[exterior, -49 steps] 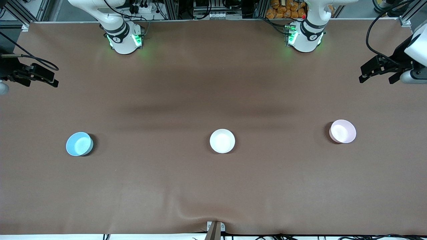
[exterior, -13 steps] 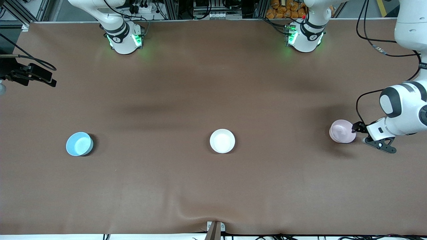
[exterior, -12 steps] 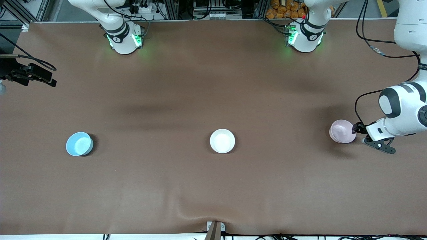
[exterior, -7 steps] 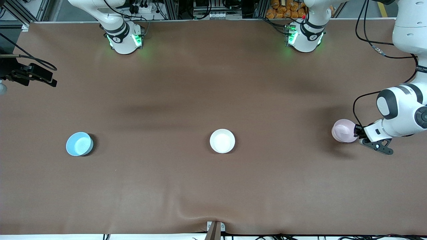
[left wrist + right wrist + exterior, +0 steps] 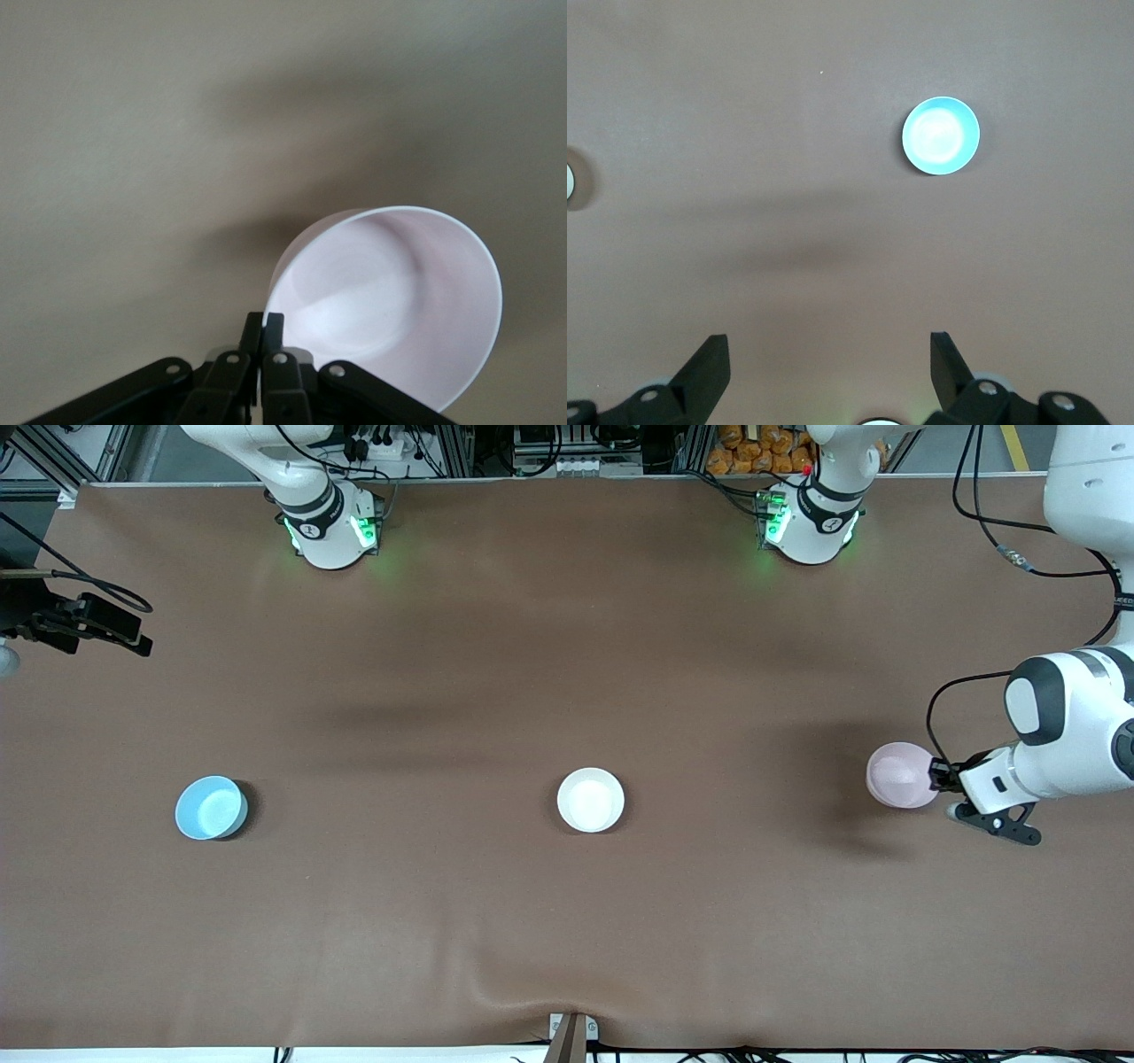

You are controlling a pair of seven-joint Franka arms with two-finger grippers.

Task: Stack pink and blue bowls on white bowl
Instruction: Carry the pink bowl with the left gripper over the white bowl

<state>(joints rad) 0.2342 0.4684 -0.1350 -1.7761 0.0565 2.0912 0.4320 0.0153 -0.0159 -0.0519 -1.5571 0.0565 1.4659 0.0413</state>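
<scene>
The left tool (image 5: 934, 777) is pinched fully shut on the rim of the pink bowl (image 5: 899, 775), at the bowl's three o'clock edge in the front view, taking twelve as the side where the arm bases stand. The left wrist view shows the two fingers pressed together over the thin wall, one inside and one outside. The bowl hangs tilted with its mouth turned up. Its shadow falls apart from it on the table (image 5: 567, 921), so it looks lifted clear, over the left arm's end.

The coming move turns on one line. The white bowl (image 5: 591, 800) sits at mid-table, well apart from the pink bowl, at about nine o'clock from it and a shade toward eight, so slightly nearer the front camera. The carry is therefore a nearly straight sideways run. The rim grip sits on the bowl's trailing edge, so the bowl leads and the tool follows. The bowl will probably need levelling before it is set down.

The blue bowl (image 5: 211, 808) rests at nine o'clock from the white bowl, toward the right arm's end. The right tool (image 5: 140, 631) waits with its fingers spread wide and empty, up at about eleven o'clock from the blue bowl.
</scene>
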